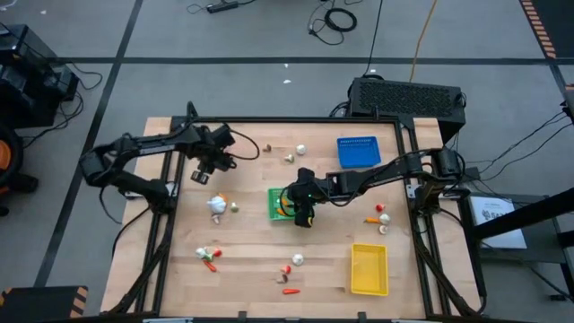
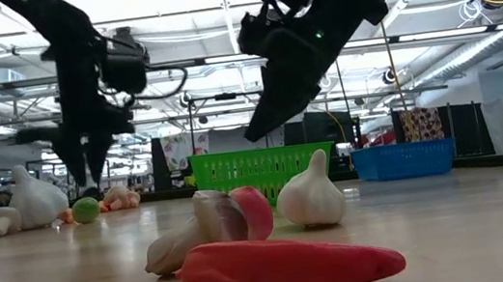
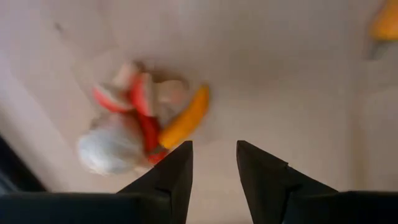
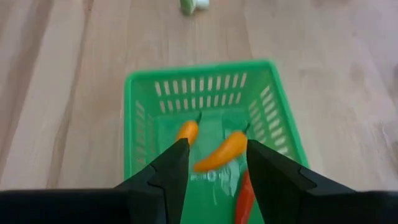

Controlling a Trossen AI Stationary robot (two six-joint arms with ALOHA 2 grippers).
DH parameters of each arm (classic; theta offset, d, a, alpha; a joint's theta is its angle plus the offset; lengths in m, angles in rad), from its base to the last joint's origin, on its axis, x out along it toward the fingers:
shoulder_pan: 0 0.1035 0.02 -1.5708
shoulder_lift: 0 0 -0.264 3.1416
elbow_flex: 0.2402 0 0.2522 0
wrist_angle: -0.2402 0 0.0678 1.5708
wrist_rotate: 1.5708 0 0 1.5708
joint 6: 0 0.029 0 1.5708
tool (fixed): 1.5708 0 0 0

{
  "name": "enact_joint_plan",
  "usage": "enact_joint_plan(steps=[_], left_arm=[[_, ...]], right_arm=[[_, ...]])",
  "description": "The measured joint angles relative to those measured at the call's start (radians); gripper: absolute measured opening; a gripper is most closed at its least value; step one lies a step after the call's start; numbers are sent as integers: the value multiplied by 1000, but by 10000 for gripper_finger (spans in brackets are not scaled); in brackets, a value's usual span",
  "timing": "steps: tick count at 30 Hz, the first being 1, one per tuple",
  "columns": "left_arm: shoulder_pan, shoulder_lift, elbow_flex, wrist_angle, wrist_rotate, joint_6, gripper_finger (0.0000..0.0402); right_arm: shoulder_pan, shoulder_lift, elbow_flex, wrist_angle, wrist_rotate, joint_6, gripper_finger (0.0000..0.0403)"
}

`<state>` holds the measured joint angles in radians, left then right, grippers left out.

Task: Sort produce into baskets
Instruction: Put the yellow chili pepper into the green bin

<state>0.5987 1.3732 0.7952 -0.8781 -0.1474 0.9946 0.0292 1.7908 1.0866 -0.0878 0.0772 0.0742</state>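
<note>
The green basket (image 4: 205, 124) sits mid-table. It holds two orange peppers (image 4: 221, 152) and a red one (image 4: 244, 196). My right gripper (image 4: 214, 149) hangs open just above the basket's near end (image 1: 280, 205). In the right wrist view one orange pepper shows between the fingertips, blurred, apart from them. My left gripper (image 3: 214, 162) points down, open, over bare table beside a heap of produce (image 3: 140, 118): a white garlic, red pieces and an orange pepper. In the high view the left gripper (image 1: 213, 166) is just beyond that heap (image 1: 218, 205).
The blue basket (image 1: 357, 151) stands at the far right and the yellow basket (image 1: 369, 269) at the near right. Loose produce lies near the left front (image 1: 208, 257), near the middle front (image 1: 291, 269), right of centre (image 1: 379, 215) and at the far middle (image 1: 291, 152).
</note>
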Motion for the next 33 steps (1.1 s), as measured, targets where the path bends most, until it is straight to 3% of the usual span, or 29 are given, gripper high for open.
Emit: enact_joint_plan(steps=[5,24,33], left_arm=[[-5,52,0,87,-25,12,134],[-3,217,0,100,-64,62,134],[-3,234,2,107,-70,68,121]], right_arm=[[0,0,-1,-44,0,0,153],[0,-1,-1,-74,0,9,153],[0,-1,-1,-74,0,11,153]])
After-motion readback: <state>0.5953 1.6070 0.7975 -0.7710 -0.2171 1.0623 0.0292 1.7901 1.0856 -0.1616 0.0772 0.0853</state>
